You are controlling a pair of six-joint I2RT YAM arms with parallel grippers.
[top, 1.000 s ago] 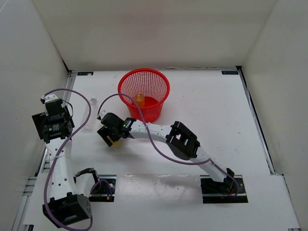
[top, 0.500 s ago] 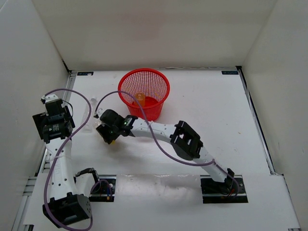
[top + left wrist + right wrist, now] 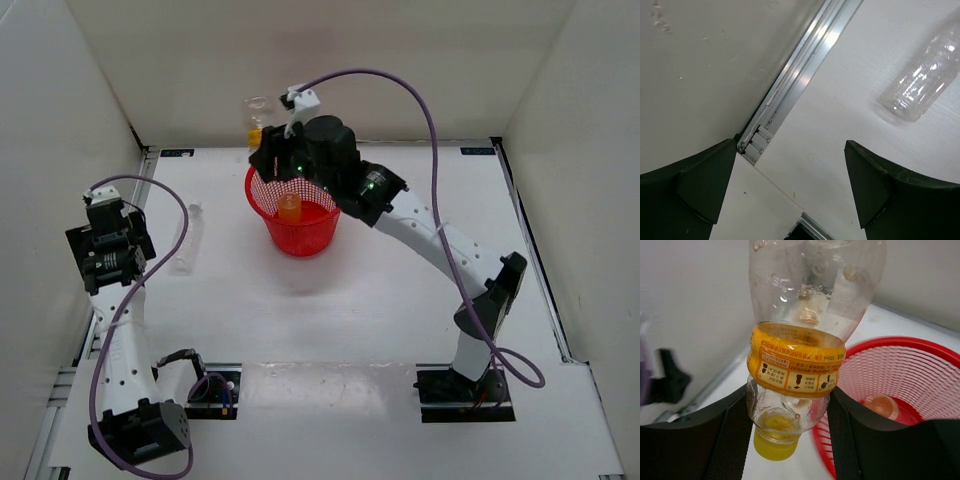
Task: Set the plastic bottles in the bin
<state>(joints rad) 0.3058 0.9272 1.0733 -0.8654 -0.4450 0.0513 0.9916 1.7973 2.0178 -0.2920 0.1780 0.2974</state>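
1. One clear bottle point(image 3: 186, 238) lies on the worktop point(image 3: 400, 300) at the bin's point(image 3: 300, 238) nine o'clock. The left end effector point(image 3: 790, 187) hangs nearby, spread wide and empty.
2. The right end effector point(image 3: 788, 435), low beside the bin a half-second ago, now clamps a yellow-labelled bottle point(image 3: 797, 365), inverted, raised near the bin's eleven o'clock rim.
3. An orange bottle point(image 3: 289, 207) sits inside the bin. Release looks close.

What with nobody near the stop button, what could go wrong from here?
The right gripper holds the yellow-labelled bottle near the edge of the bin, not over its middle; released now, it may land outside. The clear bottle lies on its side and could roll when grasped.
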